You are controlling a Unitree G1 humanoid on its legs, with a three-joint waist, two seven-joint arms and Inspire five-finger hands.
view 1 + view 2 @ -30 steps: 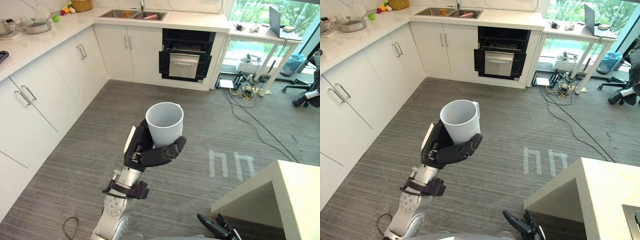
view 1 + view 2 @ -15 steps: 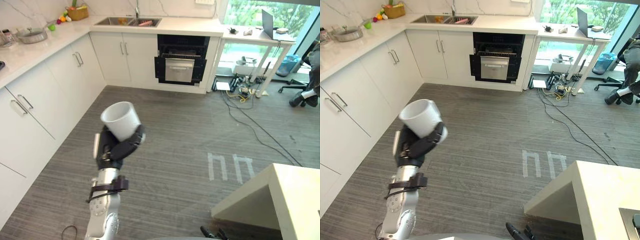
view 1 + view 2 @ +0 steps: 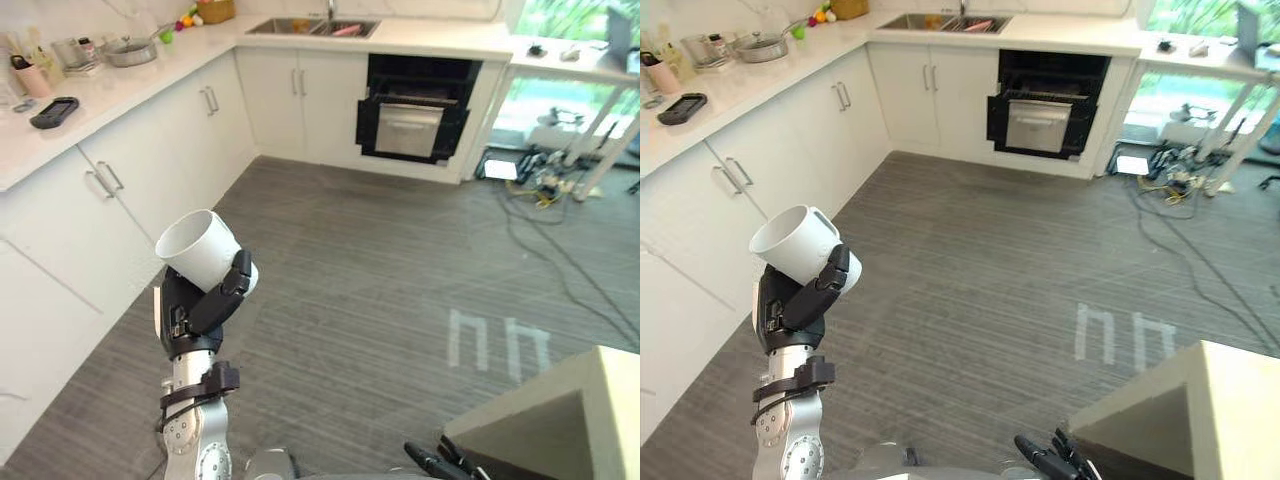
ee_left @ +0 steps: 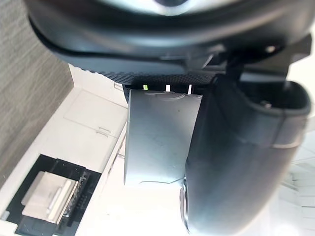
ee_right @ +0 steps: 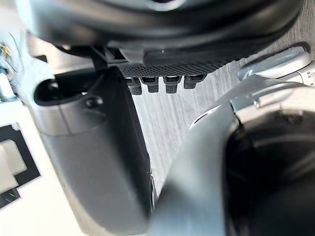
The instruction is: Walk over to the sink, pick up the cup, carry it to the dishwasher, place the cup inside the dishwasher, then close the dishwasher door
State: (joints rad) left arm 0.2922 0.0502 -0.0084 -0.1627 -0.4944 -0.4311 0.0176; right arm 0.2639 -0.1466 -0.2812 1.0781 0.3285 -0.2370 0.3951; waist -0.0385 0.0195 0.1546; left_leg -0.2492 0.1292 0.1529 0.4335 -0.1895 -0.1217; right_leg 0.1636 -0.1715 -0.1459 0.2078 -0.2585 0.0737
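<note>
While I watch the head cameras, the white cup (image 3: 198,247) sits in the left hand (image 3: 193,306), on the near left of the scene. The fingers (image 3: 225,295) are curled across the cup's side and clamp it against the palm. It is tilted, its open mouth facing up and to the left. From the left wrist camera I see the cup's pale wall (image 4: 158,137) pressed beside the dark thumb (image 4: 236,162).

The cup hangs above the grey plank floor (image 3: 370,280), near the white cabinets (image 3: 110,185) that run along the left wall. It is well apart from the dishwasher (image 3: 415,110), which is set into the far cabinet run and shows a dark front with a silver panel in the middle. The sink (image 3: 310,27) lies in the far counter, just left of the dishwasher.

The right hand (image 3: 1048,461) shows low at the near edge, its fingers loose and apart, with nothing in them. Just to its right is the corner of a beige counter (image 3: 565,425).

On the left counter I can make out a pan (image 3: 130,50), a dark flat device (image 3: 55,112) and some fruit (image 3: 185,22) at the far end. Cables (image 3: 545,185) lie on the floor at the far right, and white markings (image 3: 495,340) are painted on the floor right of centre.
</note>
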